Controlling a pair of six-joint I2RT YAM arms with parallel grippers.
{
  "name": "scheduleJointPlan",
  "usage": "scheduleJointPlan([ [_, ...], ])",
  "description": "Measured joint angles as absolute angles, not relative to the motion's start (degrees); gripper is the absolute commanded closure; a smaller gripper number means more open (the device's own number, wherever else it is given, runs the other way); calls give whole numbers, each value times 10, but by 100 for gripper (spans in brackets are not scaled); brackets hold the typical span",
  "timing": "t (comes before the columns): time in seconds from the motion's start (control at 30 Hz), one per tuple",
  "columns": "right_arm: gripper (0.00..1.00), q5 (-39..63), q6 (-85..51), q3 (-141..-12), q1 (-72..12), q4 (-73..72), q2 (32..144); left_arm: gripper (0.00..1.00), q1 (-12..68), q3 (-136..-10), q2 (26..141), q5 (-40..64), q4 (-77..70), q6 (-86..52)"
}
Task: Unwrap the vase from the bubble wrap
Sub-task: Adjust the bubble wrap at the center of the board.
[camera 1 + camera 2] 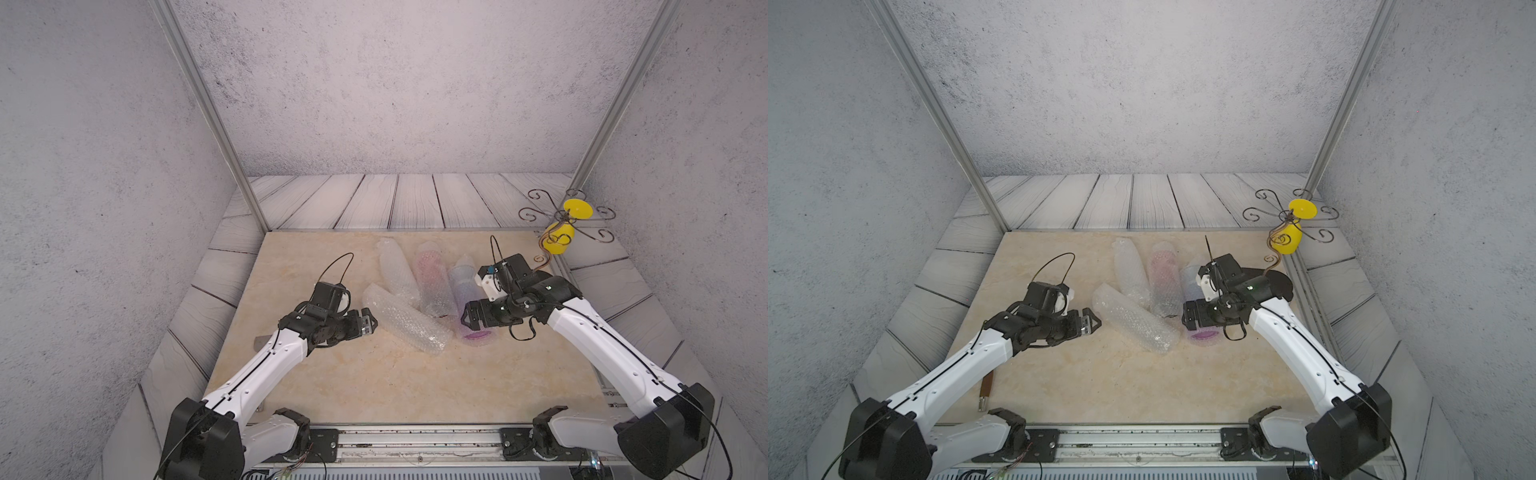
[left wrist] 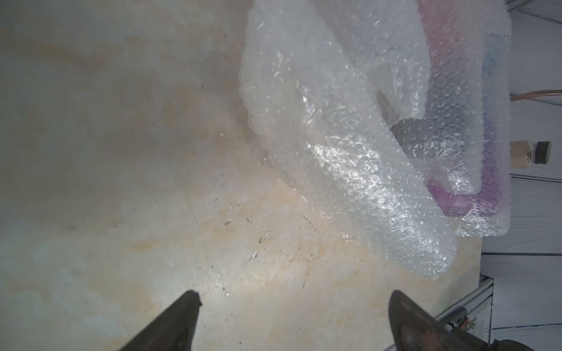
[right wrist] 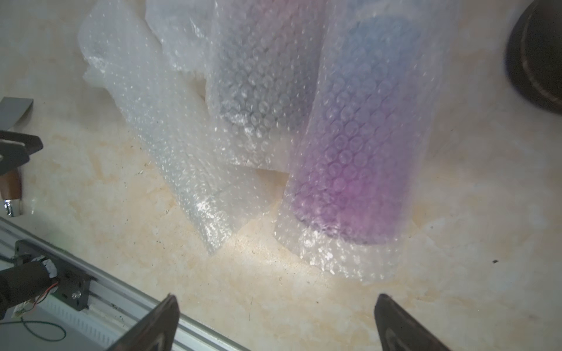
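The bubble wrap (image 3: 334,258) blurs the purple vase (image 3: 349,188), cropped by the right wrist view's edge.

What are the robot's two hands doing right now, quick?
Left gripper: open, holding nothing.
Right gripper: open, holding nothing.

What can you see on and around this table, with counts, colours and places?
table: one, beige marble, centre
clear roll: one, colourless bubble wrap, front left of the cluster
second clear roll: one, colourless, just behind it
pink roll: one, wrap over something pink, middle
blue-purple roll: one, wrap over something blue and purple, right end of the cluster
wire stand: one, dark, far right corner
yellow pieces: two, yellow, on the stand
brown-handled tool: one, table's left edge
dark disc: one, black, table's far right
left gripper: one, black, open, empty
right gripper: one, black, open, empty
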State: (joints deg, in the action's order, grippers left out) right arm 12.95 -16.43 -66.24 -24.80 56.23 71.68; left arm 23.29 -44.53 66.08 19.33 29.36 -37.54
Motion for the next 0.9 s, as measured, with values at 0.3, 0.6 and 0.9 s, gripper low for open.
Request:
scheduleJointPlan([
  [0.3, 1, 206, -158, -579, -265, 539, 654, 4, 241, -507, 667, 198, 381, -415],
  [0.6, 2, 237, -162, -550, -325, 507, 642, 4, 245, -492, 650, 215, 415, -451],
  [0.9, 15, 222, -211, -560, -379, 458, 732, 4, 246, -462, 660, 269, 397, -445],
])
